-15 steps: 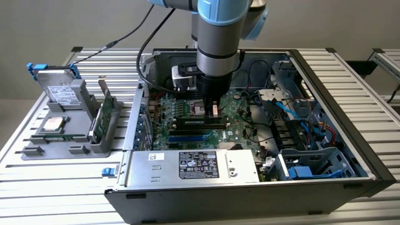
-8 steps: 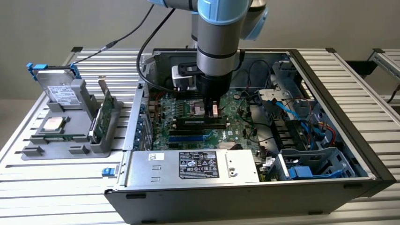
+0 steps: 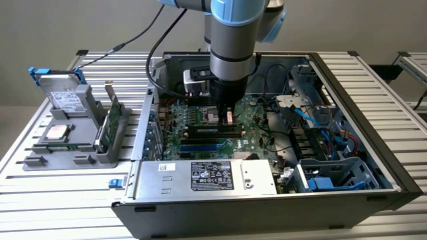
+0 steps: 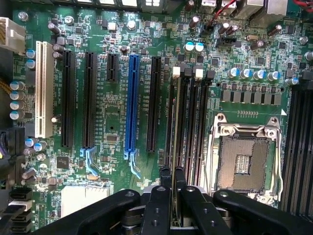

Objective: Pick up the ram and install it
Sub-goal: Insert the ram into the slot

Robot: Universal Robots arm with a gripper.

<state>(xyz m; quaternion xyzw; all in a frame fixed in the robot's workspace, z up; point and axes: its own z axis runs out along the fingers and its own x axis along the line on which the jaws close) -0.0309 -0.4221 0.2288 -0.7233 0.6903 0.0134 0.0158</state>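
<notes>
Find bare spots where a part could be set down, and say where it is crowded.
Bare table slats lie in front of the grey tray at the exterior view's left, and past the computer case at its right. Crowded: inside the case, around the gripper at the memory slots.

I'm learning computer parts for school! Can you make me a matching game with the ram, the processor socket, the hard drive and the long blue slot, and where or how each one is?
Things:
1. ram
2. processor socket
3. hard drive
4. long blue slot

Places or states:
A. on the grey tray outside the case
B. square metal frame, no chip inside
C. held edge-on by the gripper over the memory slots
D. between black slots on the board

Pairs: 1-C, 2-B, 3-A, 4-D
</notes>
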